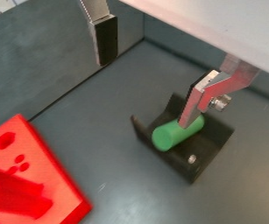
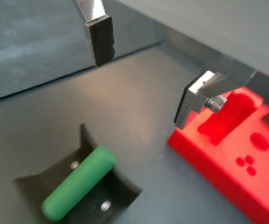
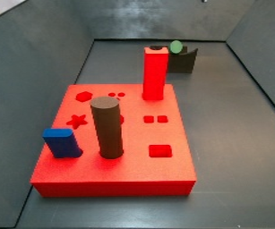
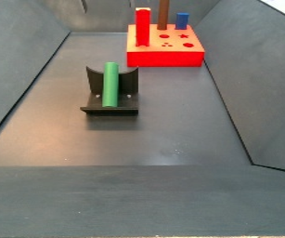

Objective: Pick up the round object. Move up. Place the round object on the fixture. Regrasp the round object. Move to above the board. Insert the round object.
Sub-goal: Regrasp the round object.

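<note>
The round object is a small green peg point(image 4: 110, 84) lying in the notch of the fixture point(image 4: 108, 110), a dark block on the grey floor; both wrist views show the peg point(image 1: 178, 134) point(image 2: 81, 182) resting there. My gripper point(image 1: 154, 74) point(image 2: 148, 74) hangs above the floor near the fixture point(image 1: 203, 150), open, with only bare floor between its fingers point(image 1: 106, 39). One finger's tip point(image 1: 199, 101) shows just over the peg's end; it is well above the peg, not touching it. The red board point(image 3: 127, 152) point(image 4: 170, 56) with shaped holes lies apart from the fixture.
On the board stand a tall red post point(image 3: 155, 73), a dark brown cylinder point(image 3: 106, 128) and a blue block point(image 3: 62, 141). Sloping grey walls point(image 4: 20, 84) enclose the floor on all sides.
</note>
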